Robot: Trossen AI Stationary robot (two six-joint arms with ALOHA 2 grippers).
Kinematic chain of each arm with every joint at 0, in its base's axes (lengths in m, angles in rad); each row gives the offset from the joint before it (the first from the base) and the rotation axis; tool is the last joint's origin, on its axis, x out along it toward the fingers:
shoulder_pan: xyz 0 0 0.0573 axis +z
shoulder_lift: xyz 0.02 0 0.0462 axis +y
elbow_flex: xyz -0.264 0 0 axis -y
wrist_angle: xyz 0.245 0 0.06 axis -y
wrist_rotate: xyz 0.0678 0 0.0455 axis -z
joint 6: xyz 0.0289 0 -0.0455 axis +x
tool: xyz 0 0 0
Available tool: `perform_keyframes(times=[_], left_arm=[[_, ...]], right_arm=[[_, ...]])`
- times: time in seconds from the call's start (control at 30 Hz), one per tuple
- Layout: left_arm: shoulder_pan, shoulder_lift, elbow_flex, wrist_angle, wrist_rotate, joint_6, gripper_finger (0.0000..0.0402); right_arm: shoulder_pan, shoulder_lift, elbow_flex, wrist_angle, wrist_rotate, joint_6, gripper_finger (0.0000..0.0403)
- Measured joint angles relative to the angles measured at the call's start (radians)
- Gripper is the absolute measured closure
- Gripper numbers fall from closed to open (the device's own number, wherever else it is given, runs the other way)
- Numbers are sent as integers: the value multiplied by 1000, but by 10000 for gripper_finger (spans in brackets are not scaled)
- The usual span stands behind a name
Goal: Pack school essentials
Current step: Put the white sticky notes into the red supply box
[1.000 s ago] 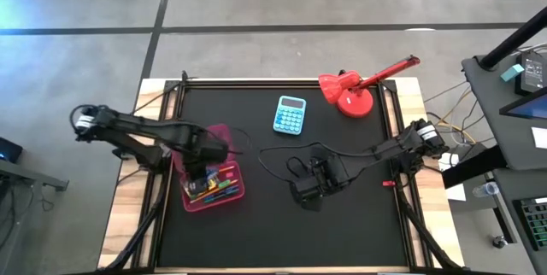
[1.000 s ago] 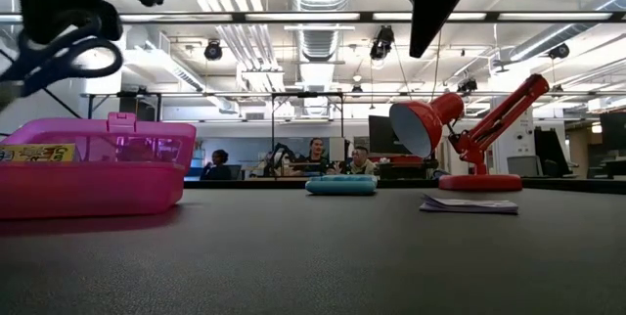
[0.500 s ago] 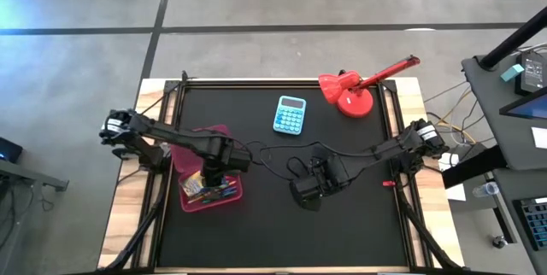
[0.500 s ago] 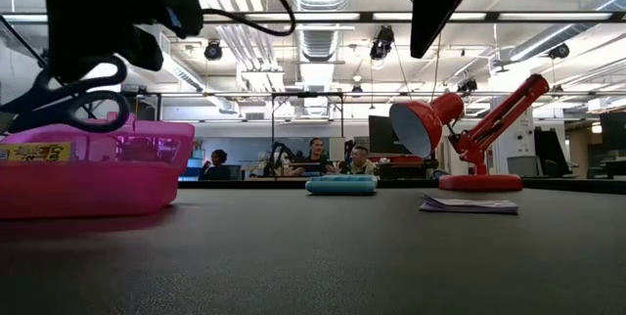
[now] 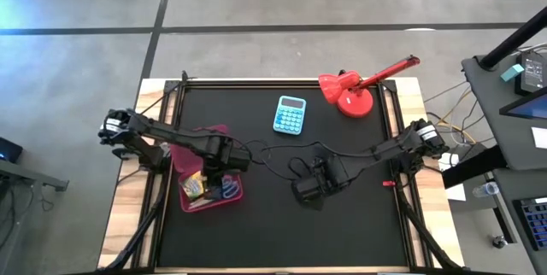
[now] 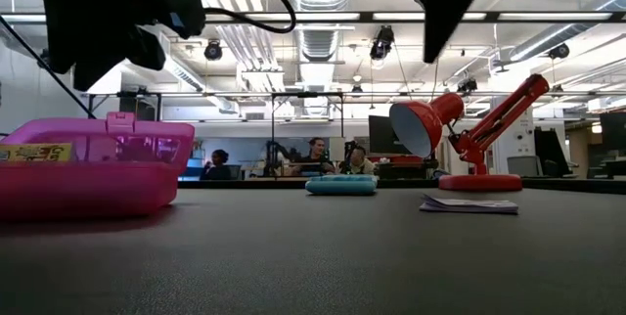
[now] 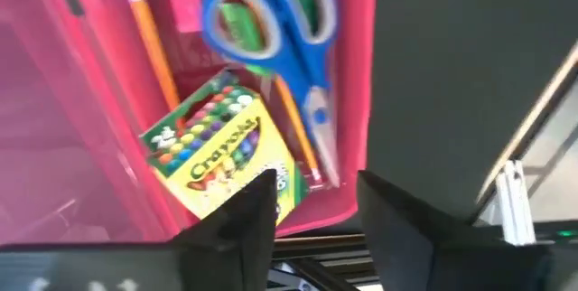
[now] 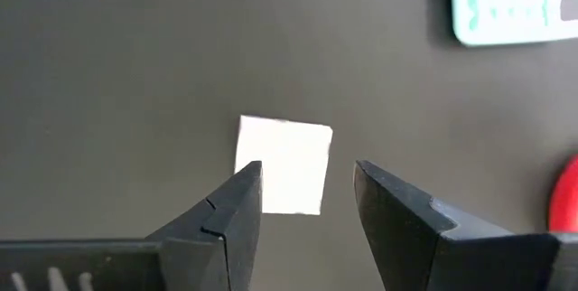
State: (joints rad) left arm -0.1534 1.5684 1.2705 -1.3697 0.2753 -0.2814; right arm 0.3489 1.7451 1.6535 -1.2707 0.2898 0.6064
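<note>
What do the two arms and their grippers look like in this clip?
Both arms are dark, slim and jointed, with loose black cables looping between them over the table. The left gripper and right gripper each end in two dark, angular, wedge-shaped fingers. No markings are legible on the arms.

A light-blue calculator (image 5: 291, 114) lies near a red desk lamp (image 5: 348, 93); seemingly seated people (image 6: 315, 157) show beyond the table.

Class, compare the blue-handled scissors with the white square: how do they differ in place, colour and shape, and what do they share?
The blue-handled scissors lie inside the pink box; the white square lies on the bare black table. The scissors are blue with looped handles and long blades; the square is plain white and flat. The scissors rest among the crayon box and pencils; the square lies alone. Neither is held.
</note>
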Motion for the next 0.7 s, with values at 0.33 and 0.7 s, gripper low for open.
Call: perform_keyframes(times=[0.33,0.7], left_arm=[[2,-111,2,273,-14,-111,246],[-20,-180,-17,774,-116,-154,246]], right_arm=[[-2,-60,-255,47,-47,136,239],[-12,-256,-700,683,-52,313,239]])
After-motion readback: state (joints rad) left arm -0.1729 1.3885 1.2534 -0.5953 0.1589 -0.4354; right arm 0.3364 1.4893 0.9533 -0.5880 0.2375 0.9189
